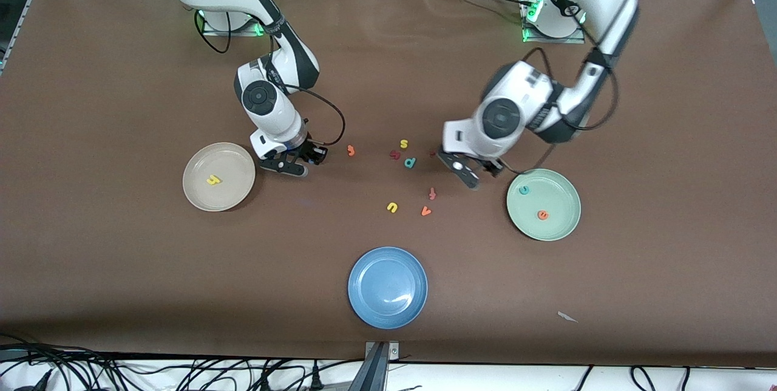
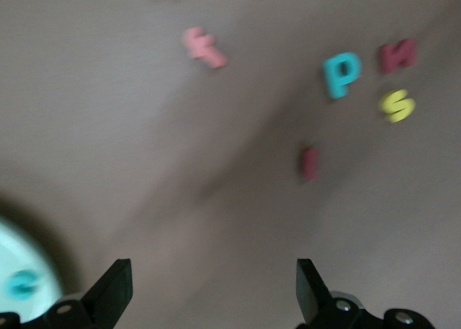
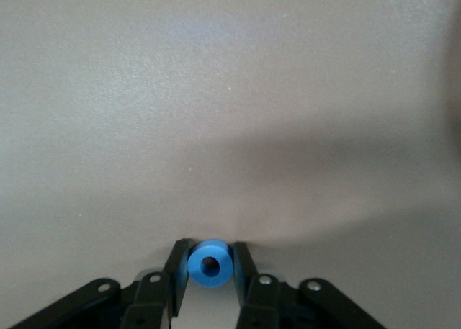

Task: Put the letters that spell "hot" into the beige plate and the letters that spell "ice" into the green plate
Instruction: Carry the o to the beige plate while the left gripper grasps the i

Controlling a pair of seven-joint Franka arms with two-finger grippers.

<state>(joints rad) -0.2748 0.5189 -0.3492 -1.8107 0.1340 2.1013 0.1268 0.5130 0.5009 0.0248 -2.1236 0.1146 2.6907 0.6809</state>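
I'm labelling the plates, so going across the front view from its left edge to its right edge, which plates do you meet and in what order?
beige plate → blue plate → green plate

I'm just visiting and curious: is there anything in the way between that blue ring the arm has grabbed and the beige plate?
Nothing visible. The right hand grips the blue "o" right beside the beige plate; only bare table lies between them.
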